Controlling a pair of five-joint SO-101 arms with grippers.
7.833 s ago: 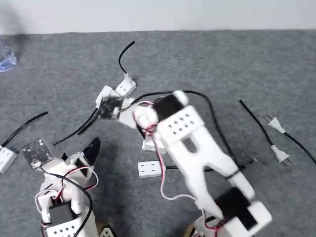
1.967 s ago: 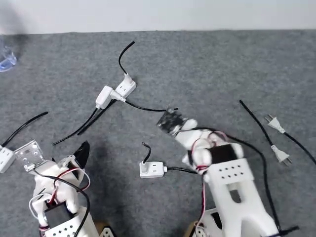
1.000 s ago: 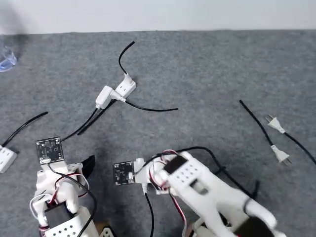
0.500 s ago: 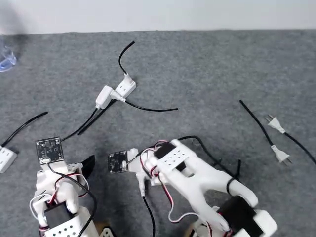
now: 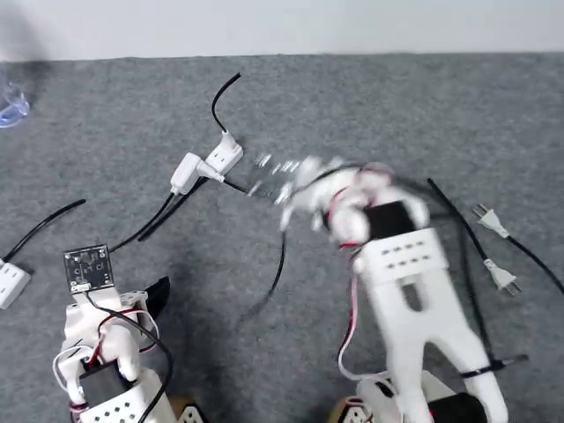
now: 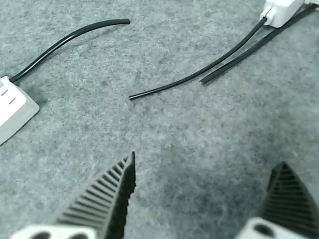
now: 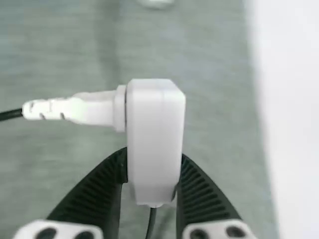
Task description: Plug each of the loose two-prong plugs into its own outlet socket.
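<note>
My right gripper (image 7: 152, 185) is shut on a white outlet socket (image 7: 152, 134), and a white plug (image 7: 75, 110) sits in the socket's side. In the high view this gripper (image 5: 295, 189) hangs blurred above the carpet's middle, with a black cord (image 5: 278, 264) trailing down from it. Two loose two-prong plugs (image 5: 492, 220) (image 5: 502, 278) lie on the carpet at the right. My left gripper (image 6: 204, 169) stands open over bare carpet at the front left (image 5: 152, 295).
Two joined white sockets (image 5: 204, 164) with black cords lie at the back left. A further socket (image 5: 11, 284) sits at the left edge. A clear plastic object (image 5: 11, 104) rests at the far left. Loose black cord ends (image 6: 164, 89) cross the carpet ahead of my left gripper.
The right arm has swung from the front centre to the right and away, carrying the socket and its trailing cord. The left arm has stayed still.
</note>
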